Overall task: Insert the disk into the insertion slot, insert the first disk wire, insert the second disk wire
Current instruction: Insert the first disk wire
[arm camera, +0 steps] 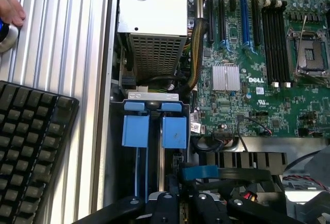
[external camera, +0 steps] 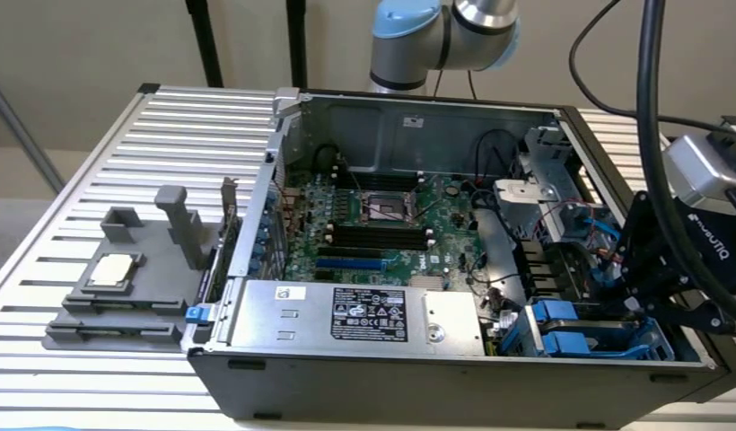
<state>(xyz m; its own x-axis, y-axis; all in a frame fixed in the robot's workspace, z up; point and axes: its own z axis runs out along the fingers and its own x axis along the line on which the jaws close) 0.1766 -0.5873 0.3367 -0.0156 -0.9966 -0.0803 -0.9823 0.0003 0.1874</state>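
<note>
The black claw (arm camera: pixel 181 203) hangs low inside the open computer case (external camera: pixel 440 395), at the corner on the exterior view's right. It is nearly closed. Just below it lies the insertion slot (arm camera: pixel 154 131), a grey metal cage with two bright blue tabs and blue rails running down into it. Whether the disk sits in that cage cannot be told. A flat blue cable (arm camera: pixel 200 171) curls close to the claw. Beside the slot sits a silver box (external camera: pixel 356 314) with a black label, and beyond that the green motherboard (external camera: pixel 381 215). The case stands on a ribbed metal worktop (external camera: pixel 105 162). A black keyboard (arm camera: pixel 31 147) also rests there, and a person's hand (arm camera: pixel 10 5) lies apart from it.
</note>
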